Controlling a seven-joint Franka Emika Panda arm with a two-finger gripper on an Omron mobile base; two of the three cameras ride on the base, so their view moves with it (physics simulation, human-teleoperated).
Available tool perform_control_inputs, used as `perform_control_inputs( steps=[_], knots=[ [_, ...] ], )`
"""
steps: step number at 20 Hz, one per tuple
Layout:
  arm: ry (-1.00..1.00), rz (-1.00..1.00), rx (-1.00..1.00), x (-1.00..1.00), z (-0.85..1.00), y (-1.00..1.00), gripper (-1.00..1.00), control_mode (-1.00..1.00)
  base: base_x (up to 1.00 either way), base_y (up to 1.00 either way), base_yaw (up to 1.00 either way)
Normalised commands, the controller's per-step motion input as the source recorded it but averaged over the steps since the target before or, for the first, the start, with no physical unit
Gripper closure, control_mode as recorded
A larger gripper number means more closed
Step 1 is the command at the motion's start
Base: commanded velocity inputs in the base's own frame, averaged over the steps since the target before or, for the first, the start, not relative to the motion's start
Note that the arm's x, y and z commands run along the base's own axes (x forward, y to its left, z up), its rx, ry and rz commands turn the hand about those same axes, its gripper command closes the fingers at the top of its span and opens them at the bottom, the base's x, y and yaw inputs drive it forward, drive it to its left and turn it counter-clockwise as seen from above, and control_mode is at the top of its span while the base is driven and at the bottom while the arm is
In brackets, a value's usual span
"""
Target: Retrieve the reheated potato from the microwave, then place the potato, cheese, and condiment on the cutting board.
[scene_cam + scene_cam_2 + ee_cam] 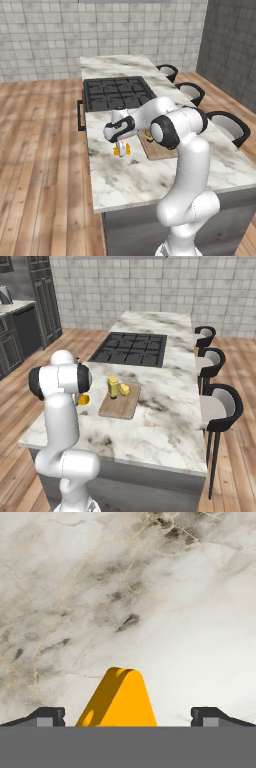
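The cheese (120,699), a yellow-orange wedge, lies on the marble counter (150,587) between my fingertips (47,716), with a gap on each side. My gripper (120,148) is open and points down over the cheese (127,149), left of the cutting board (159,149). In the right base view the condiment (113,386) stands upright on the cutting board (120,405) with the potato (125,389) beside it. The cheese (84,400) peeks out from behind my arm, left of the board. The microwave is out of view.
A black cooktop (117,93) is set into the island beyond the board. Three dark stools (220,401) line the island's right side. The counter's left edge (90,165) runs close to the cheese. Wood floor surrounds the island.
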Motion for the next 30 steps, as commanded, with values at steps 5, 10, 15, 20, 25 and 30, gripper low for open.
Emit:
perform_control_inputs(
  steps=[5, 10, 15, 20, 25, 30],
  knots=[
    [0.00, 0.01, -0.04, -0.15, -0.32, -0.09, 1.00, -1.00, 0.00, 0.00, 0.00],
    [0.00, 0.01, -0.01, -0.31, -0.36, -0.13, 1.00, -1.00, 0.00, 0.00, 0.00],
    [0.00, 0.00, 0.00, -0.16, -0.24, -0.16, 1.00, -1.00, 0.00, 0.00, 0.00],
    [0.02, 0.00, 0.00, -0.02, 0.01, -0.14, 1.00, -1.00, 0.00, 0.00, 0.00],
    [0.07, 0.00, 0.00, -0.20, 0.14, -0.26, 1.00, -1.00, 0.00, 0.00, 0.00],
    [0.05, 0.01, 0.00, -0.23, 0.04, -0.46, 1.00, -1.00, 0.00, 0.00, 0.00]
  ],
)
